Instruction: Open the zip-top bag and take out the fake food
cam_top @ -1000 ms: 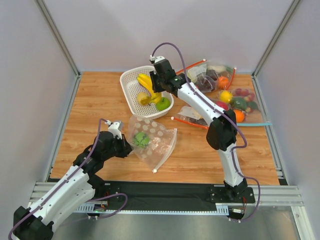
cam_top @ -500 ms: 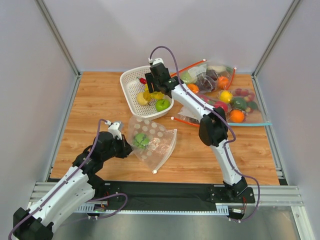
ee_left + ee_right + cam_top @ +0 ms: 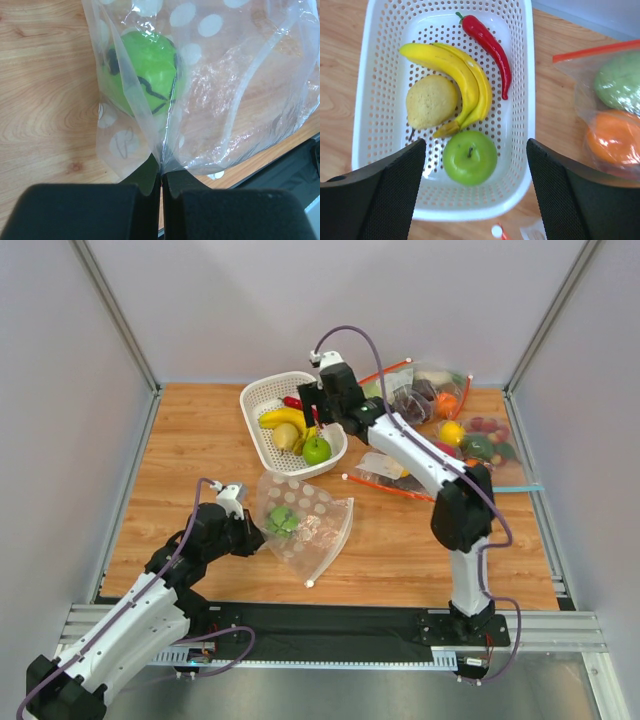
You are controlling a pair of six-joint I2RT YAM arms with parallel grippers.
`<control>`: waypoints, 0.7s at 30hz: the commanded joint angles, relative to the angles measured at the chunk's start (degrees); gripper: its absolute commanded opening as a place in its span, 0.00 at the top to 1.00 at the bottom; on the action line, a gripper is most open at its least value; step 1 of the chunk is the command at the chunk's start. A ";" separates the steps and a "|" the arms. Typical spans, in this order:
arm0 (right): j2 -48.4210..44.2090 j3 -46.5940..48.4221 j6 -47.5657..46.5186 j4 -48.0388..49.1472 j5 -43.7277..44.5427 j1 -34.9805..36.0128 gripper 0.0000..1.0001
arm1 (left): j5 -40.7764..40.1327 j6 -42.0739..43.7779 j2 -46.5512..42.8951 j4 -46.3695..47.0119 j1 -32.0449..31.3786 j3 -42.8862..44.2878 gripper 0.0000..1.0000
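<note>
The left end effector (image 3: 161, 186) is clamped on a corner of the clear, white-dotted zip-top plastic bag (image 3: 225, 75). The bag lies crinkled on the wooden bench (image 3: 45, 100) with a round green object with dark squiggly lines inside. The right end effector (image 3: 475, 144) hangs wide apart and empty over the perforated white plastic basket (image 3: 527, 75). The basket holds a smooth yellow banana (image 3: 455, 70), a thin red chili (image 3: 490, 45), a dimpled yellowish round fruit (image 3: 431, 101) and a green apple (image 3: 470, 160).

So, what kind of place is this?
Probably a robotics lab test cell: a wooden table boxed in by grey panels, two robot arms bolted at its edge, and fake food in a white basket.
</note>
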 commanded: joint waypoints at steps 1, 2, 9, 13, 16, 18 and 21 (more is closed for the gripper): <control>-17.09 -12.37 -1.31 7.32 -2.00 0.57 0.18 | 0.97 1.16 -0.24 0.33 0.29 0.53 1.00; -19.91 -15.71 -1.31 7.59 -1.91 0.84 0.21 | 1.06 1.16 -0.24 0.24 0.21 0.44 1.00; -42.59 -41.21 2.90 2.34 1.17 3.65 0.28 | 1.68 1.25 -0.16 0.59 0.29 0.44 1.00; -49.37 -49.92 6.85 -4.26 3.88 7.07 0.33 | 1.41 1.25 -0.16 0.51 0.29 0.62 1.00; -53.15 -55.46 10.46 -7.42 4.86 9.54 0.38 | 1.33 1.34 -0.16 0.51 0.20 0.53 1.00; -55.70 -59.42 12.91 -7.70 4.25 10.24 0.40 | 1.41 1.25 -0.24 0.51 0.29 0.53 1.00; -57.28 -63.98 14.68 -6.65 1.97 10.60 0.42 | 1.59 1.25 0.02 0.68 0.29 0.44 1.00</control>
